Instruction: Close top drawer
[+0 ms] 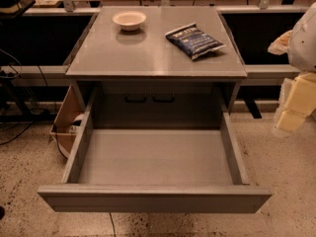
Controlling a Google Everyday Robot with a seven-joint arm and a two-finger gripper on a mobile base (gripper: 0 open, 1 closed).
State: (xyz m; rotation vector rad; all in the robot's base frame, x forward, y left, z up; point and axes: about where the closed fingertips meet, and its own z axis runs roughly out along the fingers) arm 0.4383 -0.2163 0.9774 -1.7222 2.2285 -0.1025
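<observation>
Gripper (pixel 295 102) at far right edge, well apart from top drawer (pixel 155 200), fully open, drawer pulled out toward near side, bowl (pixel 129 19) and chip bag (pixel 194 41) on cabinet top (pixel 143 56).

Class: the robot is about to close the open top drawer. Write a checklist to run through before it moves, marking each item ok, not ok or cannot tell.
1. The top drawer is pulled out, front panel reachable: ok.
2. Drawer interior holds nothing that could jam: ok.
3. The claw is lined up with the front panel: not ok; it hangs at the right edge, apart from the drawer.
4. The bowl and chip bag sit back from the front edge of the cabinet top: ok.
5. The cardboard box on the left clears the drawer's side: cannot tell.
</observation>
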